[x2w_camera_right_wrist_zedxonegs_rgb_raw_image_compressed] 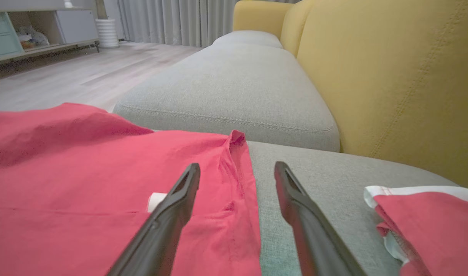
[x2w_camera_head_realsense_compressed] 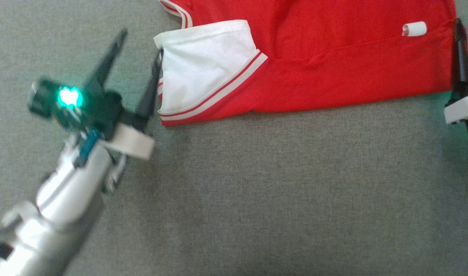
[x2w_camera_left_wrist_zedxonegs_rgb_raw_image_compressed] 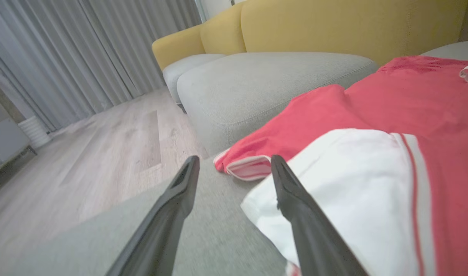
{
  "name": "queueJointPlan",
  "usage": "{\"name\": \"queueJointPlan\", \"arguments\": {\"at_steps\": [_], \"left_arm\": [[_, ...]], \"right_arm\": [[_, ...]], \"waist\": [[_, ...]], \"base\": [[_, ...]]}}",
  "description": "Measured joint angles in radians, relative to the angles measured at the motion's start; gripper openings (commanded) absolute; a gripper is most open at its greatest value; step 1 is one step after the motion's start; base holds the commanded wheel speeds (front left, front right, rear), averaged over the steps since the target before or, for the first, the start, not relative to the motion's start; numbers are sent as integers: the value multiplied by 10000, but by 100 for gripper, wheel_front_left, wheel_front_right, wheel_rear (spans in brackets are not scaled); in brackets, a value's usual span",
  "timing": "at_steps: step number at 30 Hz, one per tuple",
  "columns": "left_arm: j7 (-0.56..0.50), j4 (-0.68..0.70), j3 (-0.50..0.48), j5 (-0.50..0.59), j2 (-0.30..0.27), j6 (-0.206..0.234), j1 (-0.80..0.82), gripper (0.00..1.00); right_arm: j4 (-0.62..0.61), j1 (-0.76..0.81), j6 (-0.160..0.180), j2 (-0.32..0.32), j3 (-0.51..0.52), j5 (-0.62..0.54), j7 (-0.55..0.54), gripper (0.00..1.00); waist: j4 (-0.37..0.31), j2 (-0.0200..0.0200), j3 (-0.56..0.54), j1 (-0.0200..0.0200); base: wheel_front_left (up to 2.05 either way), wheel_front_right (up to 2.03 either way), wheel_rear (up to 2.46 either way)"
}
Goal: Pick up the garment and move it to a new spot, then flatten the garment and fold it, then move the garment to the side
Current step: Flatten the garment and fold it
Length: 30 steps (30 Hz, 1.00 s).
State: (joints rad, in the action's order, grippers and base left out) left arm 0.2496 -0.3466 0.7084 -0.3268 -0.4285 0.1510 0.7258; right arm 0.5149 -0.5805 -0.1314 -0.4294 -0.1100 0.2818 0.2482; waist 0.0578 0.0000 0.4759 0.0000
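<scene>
Here the red garment [x2w_camera_head_realsense_compressed: 333, 65] lies flat on the grey sofa seat [x2w_camera_head_realsense_compressed: 257, 191]. The left pincer [x2w_camera_head_realsense_compressed: 140, 43] at its white sleeve [x2w_camera_head_realsense_compressed: 203, 65] and the right pincer [x2w_camera_right_wrist_zedxonegs_rgb_raw_image_compressed: 238, 165] at its opposite edge both gape wide, holding nothing.

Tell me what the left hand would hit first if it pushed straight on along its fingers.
The garment: its striped red edge lies just ahead of the left hand, with one finger beside the white sleeve. Depth is uncertain.
</scene>
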Motion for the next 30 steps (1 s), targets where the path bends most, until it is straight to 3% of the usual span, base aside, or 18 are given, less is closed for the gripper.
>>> {"name": "queueJointPlan", "arguments": {"at_steps": [5,12,17,24,25,26,27,30], "left_arm": [[29,704,-337,-389,646,439,-1964,100],[29,314,-1057,-1012,1532,407,-3458,100],[42,-635,-1616,-1400,1935,-36,-3330,100],[207,-1712,-1678,-1415,2232,-807,-2789,100],[209,-1866,-1639,-1417,2255,-936,-2703,55],[207,-2002,-1584,-1417,2270,-1095,-2615,20],[201,-2127,-1530,-1417,2276,-1262,-2533,0],[201,-2357,-1404,-1417,2305,-1522,-2357,0]], "right_arm": [[-619,641,0,410,644,-38,27,100],[-966,1643,0,892,899,-196,27,100],[-1068,1633,0,926,918,-240,27,100],[-936,1633,0,922,1035,-240,27,100],[-884,1633,0,922,1053,-240,27,100],[-796,1632,0,922,1068,-238,27,100],[-679,1631,0,924,1070,-236,27,100],[-240,1619,0,932,1060,-77,27,100]], "waist": [[22,0,-326,-2],[5,0,-508,-2],[-118,0,-431,-1],[-233,1,-365,-3],[-239,1,-371,-3],[-242,1,-381,-3],[-238,1,-396,-3],[-201,1,-437,-2]], "base": [[0,0,0],[0,0,0],[0,0,0],[0,0,0],[0,0,0],[0,0,0],[0,0,0],[0,0,0]]}}
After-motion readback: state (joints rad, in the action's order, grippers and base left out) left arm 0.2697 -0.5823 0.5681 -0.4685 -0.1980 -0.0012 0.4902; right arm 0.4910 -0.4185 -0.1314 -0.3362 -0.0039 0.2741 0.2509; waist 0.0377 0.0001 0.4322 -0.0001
